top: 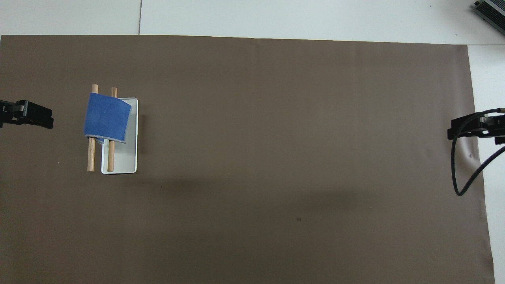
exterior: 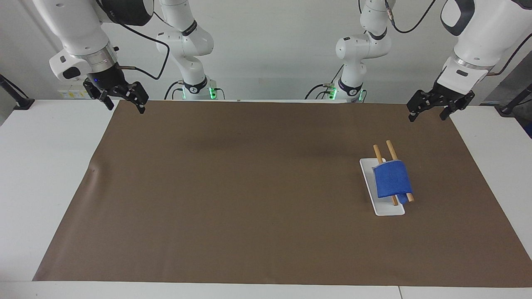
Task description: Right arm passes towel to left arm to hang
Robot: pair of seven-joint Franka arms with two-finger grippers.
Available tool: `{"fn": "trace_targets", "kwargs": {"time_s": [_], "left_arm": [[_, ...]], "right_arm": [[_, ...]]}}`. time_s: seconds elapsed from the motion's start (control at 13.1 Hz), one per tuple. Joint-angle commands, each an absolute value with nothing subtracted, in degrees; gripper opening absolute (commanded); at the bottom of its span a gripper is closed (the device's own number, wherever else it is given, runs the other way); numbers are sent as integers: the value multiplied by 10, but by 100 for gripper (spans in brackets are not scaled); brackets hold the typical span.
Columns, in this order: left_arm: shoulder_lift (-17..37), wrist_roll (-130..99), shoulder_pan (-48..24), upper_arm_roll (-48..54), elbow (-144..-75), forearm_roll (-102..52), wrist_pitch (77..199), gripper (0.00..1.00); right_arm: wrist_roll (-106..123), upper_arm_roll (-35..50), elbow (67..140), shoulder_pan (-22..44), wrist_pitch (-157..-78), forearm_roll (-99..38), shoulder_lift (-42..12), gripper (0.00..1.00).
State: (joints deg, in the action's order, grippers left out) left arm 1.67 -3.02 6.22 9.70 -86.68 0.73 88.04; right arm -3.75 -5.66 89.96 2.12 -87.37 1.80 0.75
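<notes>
The blue towel hangs draped over two wooden rods of a small rack with a white base, toward the left arm's end of the table. Nothing grips the towel. My left gripper hovers open and empty high over the brown mat at the left arm's end, well apart from the rack. My right gripper, with a small blue light above it, hangs open and empty over the mat's edge at the right arm's end.
A brown mat covers most of the white table. A black cable loops down from the right arm's wrist. Two further white arms stand at the back edge of the table.
</notes>
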Motion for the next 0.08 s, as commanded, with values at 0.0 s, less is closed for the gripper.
{"fn": "trace_targets", "kwargs": {"time_s": [0.0], "left_arm": [[4,-34,59,91,-878,-4,885,100]], "right_arm": [[-25,-53,889,15,-860,19,4,100]]}}
